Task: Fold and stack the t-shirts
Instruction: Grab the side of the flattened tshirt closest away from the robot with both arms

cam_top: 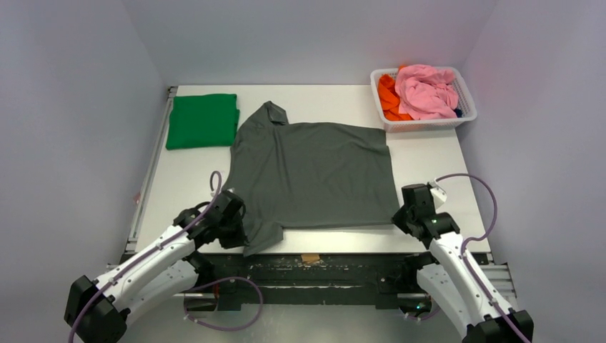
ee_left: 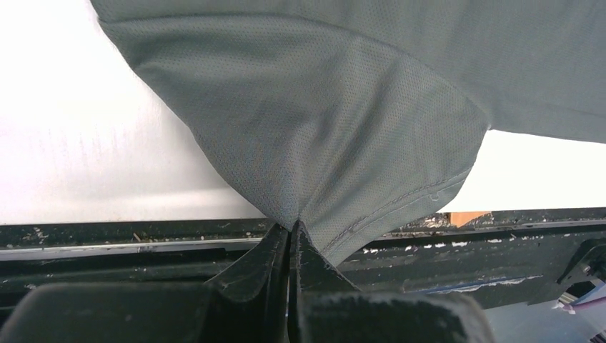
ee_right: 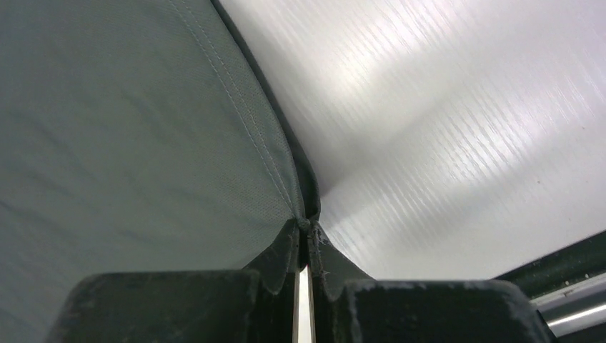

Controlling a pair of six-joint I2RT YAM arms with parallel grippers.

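Left claw clamped, grey shirt sleeve pinched

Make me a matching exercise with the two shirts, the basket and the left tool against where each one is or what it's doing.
1 green shirt
2 grey shirt
3 basket
4 left tool

A pinching a sleeve
B far right corner
C folded, far left
D spread mid-table

Pairs: 1-C, 2-D, 3-B, 4-A
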